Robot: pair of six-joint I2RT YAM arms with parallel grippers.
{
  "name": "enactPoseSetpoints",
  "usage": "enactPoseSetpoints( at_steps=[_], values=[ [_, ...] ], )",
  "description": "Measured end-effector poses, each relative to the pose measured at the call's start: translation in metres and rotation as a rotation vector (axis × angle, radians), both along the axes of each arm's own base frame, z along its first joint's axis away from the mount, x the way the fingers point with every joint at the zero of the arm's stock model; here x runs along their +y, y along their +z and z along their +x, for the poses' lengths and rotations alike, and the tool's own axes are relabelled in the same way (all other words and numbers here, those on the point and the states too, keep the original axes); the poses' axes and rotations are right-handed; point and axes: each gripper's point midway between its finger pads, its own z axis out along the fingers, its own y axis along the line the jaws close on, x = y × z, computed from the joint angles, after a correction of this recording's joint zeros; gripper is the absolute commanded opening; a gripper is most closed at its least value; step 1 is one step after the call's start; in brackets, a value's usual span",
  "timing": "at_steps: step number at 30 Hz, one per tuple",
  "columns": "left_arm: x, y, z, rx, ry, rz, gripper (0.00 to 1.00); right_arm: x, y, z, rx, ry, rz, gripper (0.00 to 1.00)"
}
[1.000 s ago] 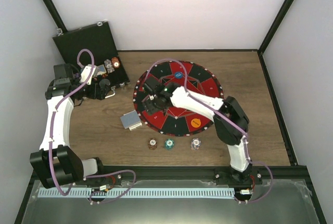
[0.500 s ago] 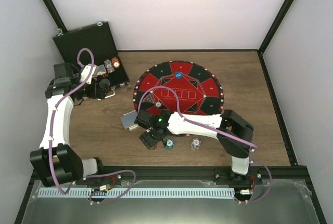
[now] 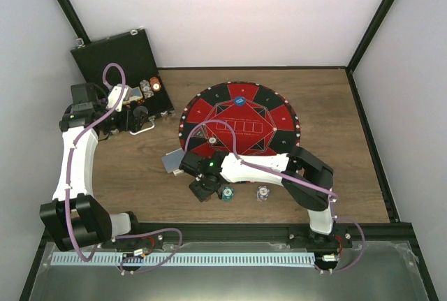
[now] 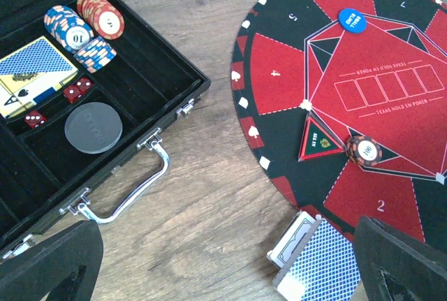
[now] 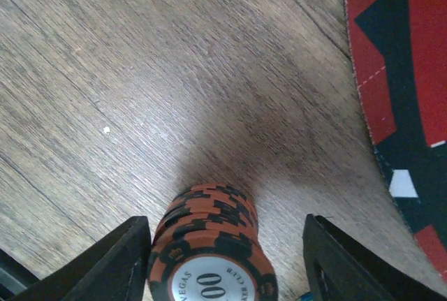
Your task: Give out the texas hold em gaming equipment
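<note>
Your right gripper [image 5: 225, 224] hangs low over the stack of brown striped-edge poker chips [image 5: 209, 259], jaws spread to either side; a clear gap shows on one side, so the stack is straddled, not pinched. That stack stands on the bare wooden table [image 5: 105, 70] just off the near rim of the round red-and-black felt mat [image 3: 279, 116], first in a row with a teal chip stack [image 3: 227, 192] and a white chip stack [image 3: 262, 193]. Also set out are a blue marker disc [image 4: 353, 19] and a single brown chip [image 4: 363, 150] on the mat, and a deck of blue-backed playing cards [image 4: 325, 262] at its left rim. In my judgement you are roughly midway: red and blue chip stacks [image 4: 84, 21] and a second card pack [image 4: 38, 70] lie in the black hinged case [image 4: 150, 63]. Your left gripper [image 4: 223, 266] is wide apart and empty, over the wood between case and mat. Room is tight: the teal stack sits just beside the outer finger, with the mat rim and the deck close by. Open wood lies left of the row.
</note>
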Motion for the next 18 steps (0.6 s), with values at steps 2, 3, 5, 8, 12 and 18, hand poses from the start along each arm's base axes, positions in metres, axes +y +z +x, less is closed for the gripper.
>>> enactPoseSetpoints(
  at_steps=[2,3,5,8,12,18],
  values=[
    [0.0000,-0.0001,-0.0001,0.000,0.000,0.000,1.00,0.0007,0.0000,-0.0009,0.001,0.001,0.002,0.55],
    [0.0000,-0.0001,-0.0001,0.000,0.000,0.000,1.00,0.0013,0.0001,-0.0012,0.000,0.003,0.003,0.53],
    [0.0000,-0.0001,-0.0001,0.000,0.000,0.000,1.00,0.0023,0.0003,-0.0018,0.001,0.002,0.007,0.49],
    [0.0000,-0.0001,-0.0001,0.000,0.000,0.000,1.00,0.0030,0.0004,-0.0022,0.001,0.004,0.009,0.43],
    [0.0000,-0.0001,-0.0001,0.000,0.000,0.000,1.00,0.0032,0.0004,-0.0024,0.002,0.000,0.010,0.36],
    [0.0000,-0.0001,-0.0001,0.000,0.000,0.000,1.00,0.0033,0.0006,-0.0024,0.004,-0.004,0.011,0.26]
  ],
)
